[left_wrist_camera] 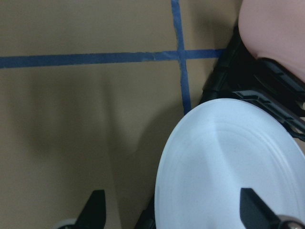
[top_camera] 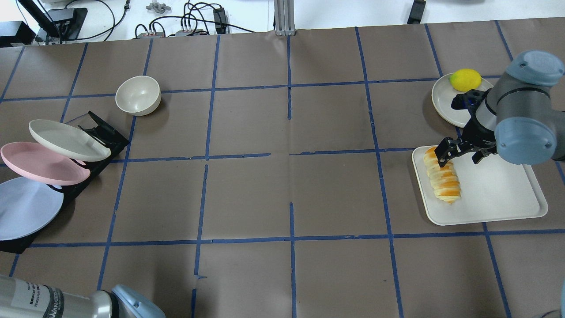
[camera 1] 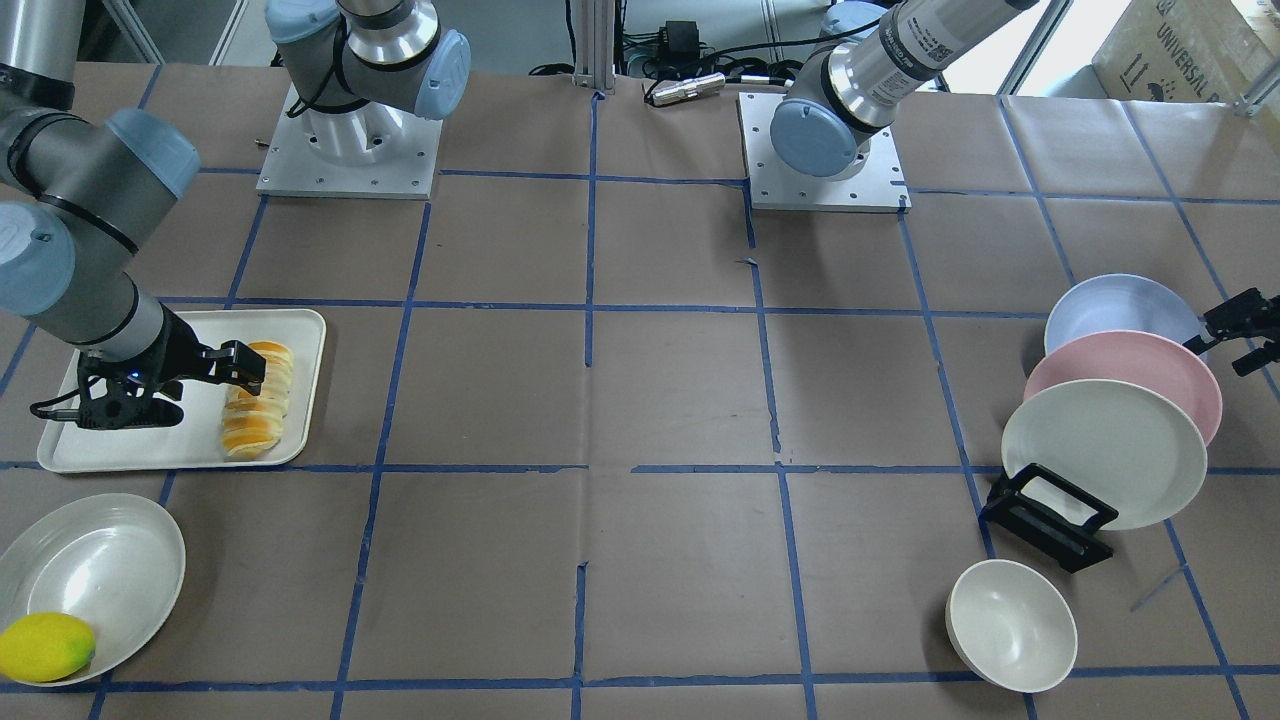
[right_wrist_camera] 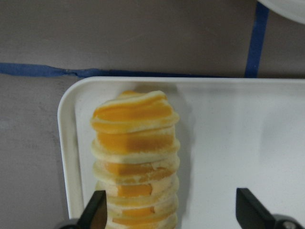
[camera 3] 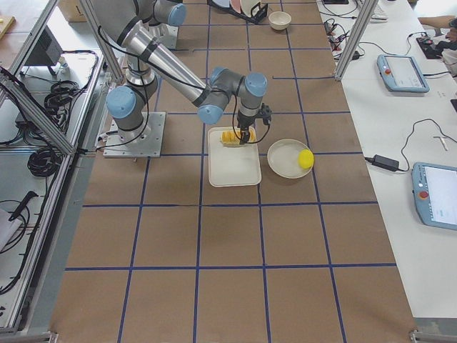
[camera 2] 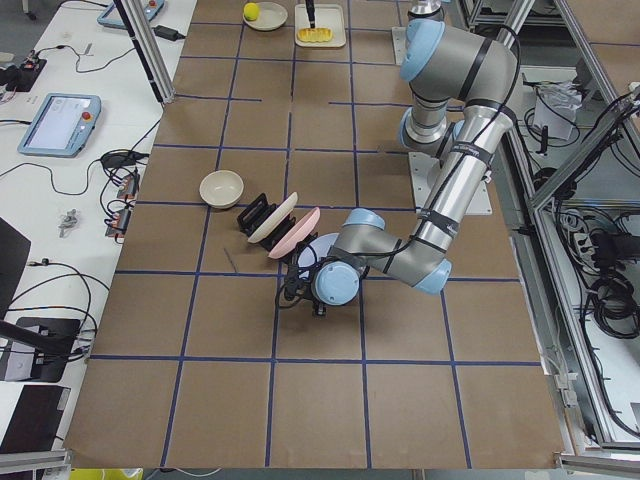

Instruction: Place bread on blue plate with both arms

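Note:
The bread (camera 1: 255, 400) lies on a cream tray (camera 1: 120, 450), along its edge; it also shows in the overhead view (top_camera: 442, 176) and the right wrist view (right_wrist_camera: 136, 157). My right gripper (top_camera: 459, 155) is open just above the bread's end, with one finger over the loaf and the other over bare tray (right_wrist_camera: 171, 212). The blue plate (top_camera: 24, 207) leans in a black rack (top_camera: 101, 132), at the end of the row. My left gripper (camera 1: 1228, 340) is open at the blue plate's (camera 1: 1120, 310) rim. In the left wrist view (left_wrist_camera: 174, 212) the rim of the plate (left_wrist_camera: 228, 167) lies between the fingers.
A pink plate (camera 1: 1130, 375) and a cream plate (camera 1: 1100, 450) lean in the same rack. A cream bowl (camera 1: 1010, 625) stands in front of the rack. A white plate (camera 1: 90, 570) with a yellow lemon (camera 1: 45, 647) sits near the tray.

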Robot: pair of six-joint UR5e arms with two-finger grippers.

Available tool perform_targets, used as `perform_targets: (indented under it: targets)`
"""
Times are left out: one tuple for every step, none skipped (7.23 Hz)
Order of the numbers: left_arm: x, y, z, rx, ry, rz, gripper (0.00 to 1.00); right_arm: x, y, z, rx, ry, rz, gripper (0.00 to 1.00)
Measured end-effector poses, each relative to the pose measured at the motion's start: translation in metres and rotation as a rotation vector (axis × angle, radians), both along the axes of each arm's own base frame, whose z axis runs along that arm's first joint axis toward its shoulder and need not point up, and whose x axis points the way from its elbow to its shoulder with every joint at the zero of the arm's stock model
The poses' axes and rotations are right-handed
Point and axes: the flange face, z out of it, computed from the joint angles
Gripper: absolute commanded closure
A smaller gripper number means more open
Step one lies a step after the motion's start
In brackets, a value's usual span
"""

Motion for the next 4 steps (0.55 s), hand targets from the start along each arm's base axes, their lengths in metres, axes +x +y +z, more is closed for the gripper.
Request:
perform_targets:
  targets:
    - [0.000,-0.001,-0.009,0.007,0.014,-0.001,0.02,0.000,0.001,-0.001,0.008,0.004,-0.053,0.05]
    - [-0.002,-0.002,-0.017,0.014,0.027,-0.001,0.31,0.001,0.003,-0.004,0.015,0.005,-0.086,0.05]
    - [-0.002,-0.003,-0.020,0.017,0.031,-0.002,0.60,0.003,0.006,-0.008,0.019,0.001,-0.104,0.05]
    - [-0.003,-0.005,-0.020,0.019,0.027,-0.007,0.76,0.006,0.009,-0.011,0.020,-0.005,-0.119,0.05]
